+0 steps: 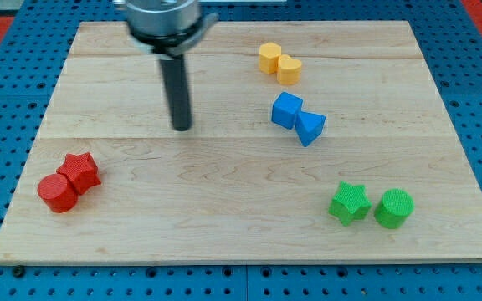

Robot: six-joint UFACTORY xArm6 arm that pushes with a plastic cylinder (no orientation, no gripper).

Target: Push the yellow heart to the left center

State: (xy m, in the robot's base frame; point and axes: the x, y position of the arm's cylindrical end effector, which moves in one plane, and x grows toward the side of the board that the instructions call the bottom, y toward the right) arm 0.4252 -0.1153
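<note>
Nearby, ridged yellow heart, wooden board

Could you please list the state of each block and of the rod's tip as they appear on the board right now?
my tip: on the board, touching no block, well to the view's left of the yellow pair.
yellow heart: untouched, against the other yellow block.
blue cube: touching the blue wedge.
red star: against the red cylinder.
green star: beside the green cylinder.
</note>
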